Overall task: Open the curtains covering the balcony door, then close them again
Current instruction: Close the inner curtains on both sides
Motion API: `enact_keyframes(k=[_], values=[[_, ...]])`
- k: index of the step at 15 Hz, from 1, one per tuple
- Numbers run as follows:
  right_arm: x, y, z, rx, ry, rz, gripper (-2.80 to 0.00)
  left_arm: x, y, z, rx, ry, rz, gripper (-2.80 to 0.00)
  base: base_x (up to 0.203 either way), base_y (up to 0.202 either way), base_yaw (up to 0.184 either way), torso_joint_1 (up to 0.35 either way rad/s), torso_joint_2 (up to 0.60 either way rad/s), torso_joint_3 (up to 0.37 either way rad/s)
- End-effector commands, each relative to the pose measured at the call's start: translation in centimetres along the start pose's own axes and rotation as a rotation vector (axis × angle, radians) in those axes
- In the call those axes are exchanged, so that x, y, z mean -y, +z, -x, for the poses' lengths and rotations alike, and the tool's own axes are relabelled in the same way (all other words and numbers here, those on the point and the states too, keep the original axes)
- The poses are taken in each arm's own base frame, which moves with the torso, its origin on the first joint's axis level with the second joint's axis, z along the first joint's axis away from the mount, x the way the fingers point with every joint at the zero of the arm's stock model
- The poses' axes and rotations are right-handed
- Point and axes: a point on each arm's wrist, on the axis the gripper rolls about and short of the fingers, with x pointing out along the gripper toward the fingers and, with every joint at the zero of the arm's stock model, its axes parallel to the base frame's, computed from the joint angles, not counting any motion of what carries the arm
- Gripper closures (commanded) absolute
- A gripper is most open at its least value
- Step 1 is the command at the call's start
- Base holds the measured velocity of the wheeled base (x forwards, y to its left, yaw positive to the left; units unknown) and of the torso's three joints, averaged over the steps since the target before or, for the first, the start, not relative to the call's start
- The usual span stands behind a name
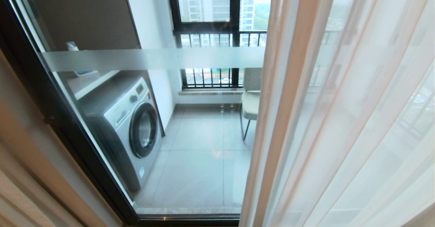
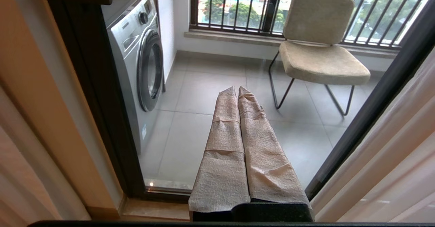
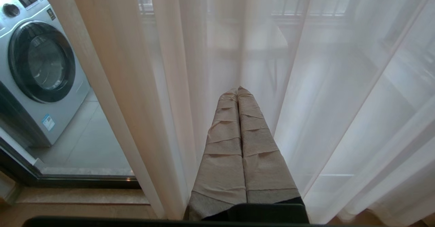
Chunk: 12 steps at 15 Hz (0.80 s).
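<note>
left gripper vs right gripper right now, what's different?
The left gripper points at bare glass of the balcony door, with the washing machine and chair plain beyond it; the right gripper points into the white sheer curtain, which veils what lies beyond. The left gripper's wrap looks more crumpled; the right's lies in neater bands. Shared: both shut, wrapped in beige paper-like material, holding nothing.

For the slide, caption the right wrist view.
Shut right end effector pointing into white sheer curtains covering the balcony door, washing machine visible beyond uncovered glass.
</note>
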Motion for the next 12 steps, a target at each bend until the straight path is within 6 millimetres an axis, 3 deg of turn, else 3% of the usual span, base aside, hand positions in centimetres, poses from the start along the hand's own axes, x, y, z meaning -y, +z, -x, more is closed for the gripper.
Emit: enact_keyframes(k=[1, 4, 12], values=[[0.00, 0.01, 0.00, -0.002, 0.001, 0.001, 0.00, 0.00, 0.01, 0.00, 0.001, 0.001, 0.003, 0.00, 0.000, 0.000, 0.000, 0.000, 0.00, 0.000], [0.00, 0.01, 0.00, -0.002, 0.001, 0.001, 0.00, 0.00, 0.01, 0.00, 0.001, 0.001, 0.004, 0.00, -0.001, 0.083, -0.003, 0.004, 0.00, 0.002], [0.00, 0.01, 0.00, -0.002, 0.001, 0.001, 0.00, 0.00, 0.01, 0.00, 0.001, 0.001, 0.010, 0.00, 0.000, 0.188, -0.001, 0.002, 0.00, 0.002]])
